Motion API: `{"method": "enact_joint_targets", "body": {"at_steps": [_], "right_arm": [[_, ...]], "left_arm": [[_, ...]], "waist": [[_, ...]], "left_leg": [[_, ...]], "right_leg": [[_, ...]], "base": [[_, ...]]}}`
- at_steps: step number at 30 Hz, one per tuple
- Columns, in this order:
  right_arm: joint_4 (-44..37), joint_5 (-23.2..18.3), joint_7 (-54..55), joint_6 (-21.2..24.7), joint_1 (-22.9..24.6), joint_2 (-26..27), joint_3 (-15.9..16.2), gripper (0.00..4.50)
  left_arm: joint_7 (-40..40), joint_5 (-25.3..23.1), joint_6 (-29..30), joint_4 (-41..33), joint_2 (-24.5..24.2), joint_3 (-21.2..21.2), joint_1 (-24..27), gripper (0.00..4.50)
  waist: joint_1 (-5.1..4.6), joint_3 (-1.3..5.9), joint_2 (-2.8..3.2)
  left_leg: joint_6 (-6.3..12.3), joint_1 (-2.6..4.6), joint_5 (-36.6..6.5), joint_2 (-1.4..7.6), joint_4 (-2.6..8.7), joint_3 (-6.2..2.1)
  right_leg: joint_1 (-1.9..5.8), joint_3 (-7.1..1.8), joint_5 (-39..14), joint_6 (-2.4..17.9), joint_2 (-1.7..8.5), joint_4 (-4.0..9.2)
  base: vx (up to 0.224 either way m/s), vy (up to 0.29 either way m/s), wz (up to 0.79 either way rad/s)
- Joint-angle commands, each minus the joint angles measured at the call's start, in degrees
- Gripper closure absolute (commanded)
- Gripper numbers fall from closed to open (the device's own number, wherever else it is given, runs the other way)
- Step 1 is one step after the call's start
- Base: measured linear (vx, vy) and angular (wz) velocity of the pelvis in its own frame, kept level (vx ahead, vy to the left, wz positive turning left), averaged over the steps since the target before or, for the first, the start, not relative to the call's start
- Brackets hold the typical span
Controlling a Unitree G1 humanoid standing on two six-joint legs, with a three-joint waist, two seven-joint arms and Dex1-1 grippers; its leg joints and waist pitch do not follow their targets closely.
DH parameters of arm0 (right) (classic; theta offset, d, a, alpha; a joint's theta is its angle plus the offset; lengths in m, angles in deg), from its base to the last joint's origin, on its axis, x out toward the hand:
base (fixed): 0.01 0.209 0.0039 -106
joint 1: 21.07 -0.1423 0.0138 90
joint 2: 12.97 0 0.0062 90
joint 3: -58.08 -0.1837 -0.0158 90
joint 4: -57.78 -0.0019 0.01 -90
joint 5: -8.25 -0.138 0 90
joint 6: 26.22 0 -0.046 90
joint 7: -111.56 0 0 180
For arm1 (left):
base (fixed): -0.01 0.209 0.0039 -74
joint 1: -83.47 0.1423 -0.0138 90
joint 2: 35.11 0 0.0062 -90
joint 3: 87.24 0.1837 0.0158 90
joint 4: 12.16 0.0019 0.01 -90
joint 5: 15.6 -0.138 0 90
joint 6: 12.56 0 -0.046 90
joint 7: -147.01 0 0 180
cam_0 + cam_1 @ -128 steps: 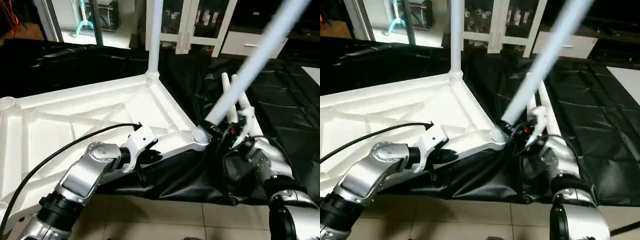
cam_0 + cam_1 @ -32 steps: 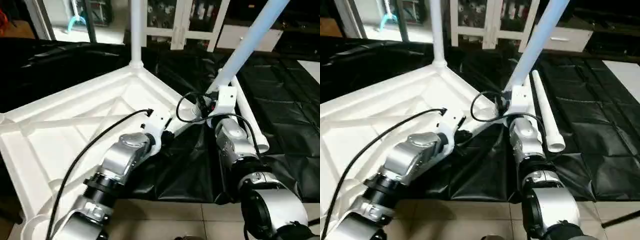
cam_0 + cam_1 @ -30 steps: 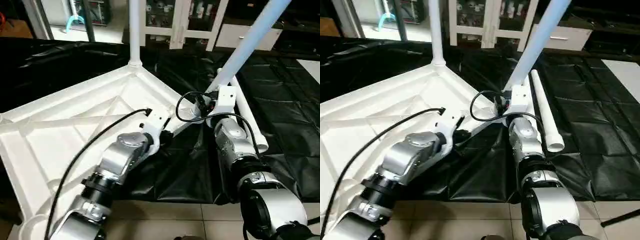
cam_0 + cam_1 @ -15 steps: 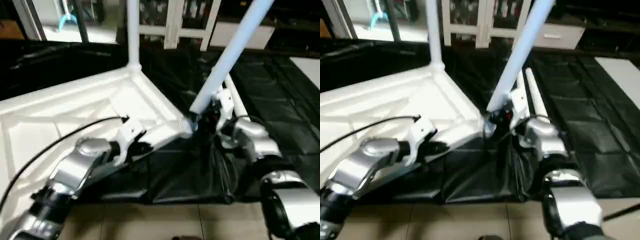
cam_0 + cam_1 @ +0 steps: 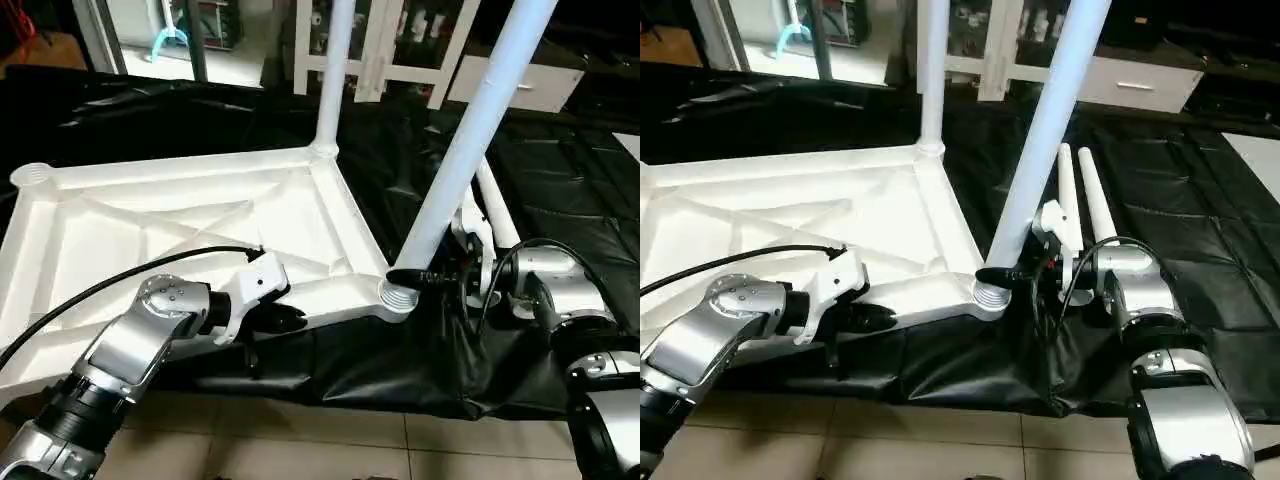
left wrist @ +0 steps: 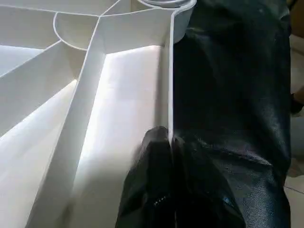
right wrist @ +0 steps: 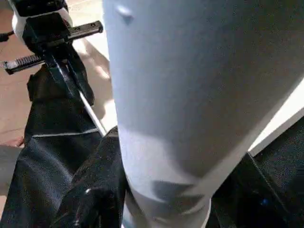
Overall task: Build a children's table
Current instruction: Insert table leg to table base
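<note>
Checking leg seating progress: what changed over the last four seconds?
The leg held by the right tool has swung from a steep lean to nearly upright in the near corner socket. Unchanged: left tool stays clamped on the tabletop rim, far leg stands, two spare legs lie on the black sheet.

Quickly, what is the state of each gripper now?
Left gripper: shut on the tabletop rim.
Right gripper: shut on the leg.

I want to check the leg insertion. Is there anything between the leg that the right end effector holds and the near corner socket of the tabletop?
Nothing visible. The leg already meets the socket of the tabletop, gripped by the right end effector just above it.
</note>
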State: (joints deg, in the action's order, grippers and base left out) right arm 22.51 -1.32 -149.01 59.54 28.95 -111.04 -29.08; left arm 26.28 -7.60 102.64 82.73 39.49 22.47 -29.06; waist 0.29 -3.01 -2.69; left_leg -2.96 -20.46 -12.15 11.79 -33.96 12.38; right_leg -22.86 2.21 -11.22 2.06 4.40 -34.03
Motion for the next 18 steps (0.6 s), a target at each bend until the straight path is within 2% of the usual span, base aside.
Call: {"method": "enact_joint_targets", "body": {"at_steps": [1, 3, 5, 8, 9, 11, 12, 13, 14, 15, 16, 17, 18], "right_arm": [[5.24, 8.27, 0.72, -0.23, 6.12, -1.78, 6.4, 2.61], [5.39, 9.62, 4.0, -2.73, 7.05, -1.38, 6.93, 2.61], [5.38, 9.97, 5.21, -3.29, 7.33, -1.16, 6.97, 2.61], [5.26, 10.57, 14.14, -3.99, 8.28, 1.1, 6.12, 2.61], [5.57, 10.63, 17.12, -3.86, 8.41, 1.88, 5.74, 2.61], [6.54, 10.44, 23.33, -3.53, 8.35, 3.48, 4.67, 2.61], [6.91, 10.07, 25.36, -3.26, 8.28, 4.11, 4.06, 2.61], [7.79, 8.86, 29.27, -2.75, 8.06, 5.58, 2.58, 2.61], [7.88, 8.63, 29.81, -2.58, 8.03, 5.81, 2.32, 2.61], [8.18, 7.87, 31.53, -2.12, 7.96, 6.47, 1.59, 2.61], [8.37, 7.33, 32.91, -1.96, 7.92, 6.99, 1.12, 2.61], [8.37, 7.33, 32.91, -1.96, 7.92, 6.99, 1.12, 2.61], [8.62, 4.99, 34.5, -1.07, 7.92, 8.59, -0.76, 2.61]], "left_arm": [[-0.31, -0.34, -1.23, -0.52, -0.97, -1.91, -2.48, 4.5], [-0.9, -0.49, -0.78, -0.66, -0.49, -1.85, -2.38, 4.5], [-1.27, -0.63, -0.53, -0.65, -0.29, -1.87, -2.36, 4.5], [-4.7, -1.64, 1.14, 0.72, 1.37, -2.28, -2.79, 4.5], [-6.26, -2.06, 1.83, 1.26, 2.04, -2.52, -3.02, 4.5], [-9.38, -2.79, 3.52, 2.39, 3.47, -3.06, -3.73, 4.5], [-10.03, -2.84, 4.06, 2.55, 3.92, -3.15, -3.91, 4.5], [-10.9, -2.55, 5.47, 2.57, 5.02, -3.46, -4.21, 4.5], [-10.99, -2.43, 5.79, 2.48, 5.23, -3.51, -4.24, 4.5], [-11.27, -2.11, 6.8, 2.18, 5.89, -3.67, -4.33, 4.5], [-11.25, -1.7, 7.33, 1.78, 6.45, -3.71, -4.34, 4.5], [-11.25, -1.7, 7.33, 1.78, 6.45, -3.71, -4.34, 4.5], [-11.1, -0.83, 8.04, 0.62, 7.69, -3.45, -4.19, 4.5]], "waist": [[-0.25, 2.41, 0.77], [-0.35, 2.41, 0.78], [-0.5, 2.28, 0.87], [-0.82, 2.04, 0.78], [-0.95, 1.75, 0.96], [-1.6, 1.58, 0.91], [-1.84, 1.49, 0.81], [-2.32, 1.45, 0.83], [-2.51, 1.43, 0.82], [-2.8, 1.53, 0.78], [-2.94, 1.64, 1.06], [-3.04, 1.66, 0.97], [-3.02, 1.86, 1.02]], "left_leg": [[3.09, 1.17, -7.39, 2.24, 4.06, -0.63], [2.6, 1.18, -7.76, 2.21, 4.13, -0.7], [2.12, 1.21, -8.96, 2.17, 4.28, -0.76], [0.21, 1.33, -12.27, 2.13, 4.63, -0.93], [-0.87, 1.42, -15.45, 2.13, 4.98, -1.17], [-2.73, 1.69, -21.33, 2.07, 5.22, -1.64], [-3.25, 1.84, -22.93, 2.04, 5.27, -1.76], [-3.89, 2.04, -27.01, 1.87, 5.29, -2.26], [-3.88, 2.04, -28.04, 1.82, 5.33, -2.41], [-3.89, 1.69, -28.88, 1.81, 5.56, -2.86], [-3.92, 1.69, -29.28, 1.87, 5.73, -3.1], [-3.86, 1.52, -29.26, 1.85, 5.79, -3.2], [-3.67, 1.52, -28.4, 1.87, 5.8, -3.13]], "right_leg": [[1.83, -2.0, -5.08, 15.21, 3.07, 2.78], [1.72, -2.02, -5.55, 14.87, 3.02, 2.85], [1.61, -1.99, -6.72, 14.46, 2.94, 3.09], [1.37, -2.07, -10.91, 13.04, 2.92, 3.63], [1.16, -2.03, -15.07, 12.0, 2.94, 4.11], [0.78, -1.82, -21.35, 9.88, 2.83, 4.67], [0.51, -1.79, -23.14, 9.18, 2.77, 4.89], [0.2, -1.6, -28.08, 7.31, 2.9, 5.48], [0.17, -1.48, -29.31, 6.71, 2.91, 5.7], [0.52, -1.2, -30.0, 5.85, 2.99, 5.79], [0.56, -1.05, -29.0, 5.83, 3.05, 5.92], [0.59, -1.01, -28.15, 5.88, 2.99, 5.89], [0.55, -1.19, -25.6, 6.57, 2.97, 5.78]], "base": [[0.0, 0.0, 0.0], [0.0, 0.0, 0.0], [0.0, 0.0, 0.0], [0.0, 0.0, 0.0], [0.0, 0.0, 0.0], [0.0, 0.0, 0.0], [-0.07, 0.017, -0.03], [-0.07, 0.017, -0.03], [-0.073, 0.016, -0.08], [-0.053, 0.019, -0.13], [-0.053, 0.019, -0.13], [0.0, 0.0, 0.0], [0.0, 0.0, 0.0]]}}
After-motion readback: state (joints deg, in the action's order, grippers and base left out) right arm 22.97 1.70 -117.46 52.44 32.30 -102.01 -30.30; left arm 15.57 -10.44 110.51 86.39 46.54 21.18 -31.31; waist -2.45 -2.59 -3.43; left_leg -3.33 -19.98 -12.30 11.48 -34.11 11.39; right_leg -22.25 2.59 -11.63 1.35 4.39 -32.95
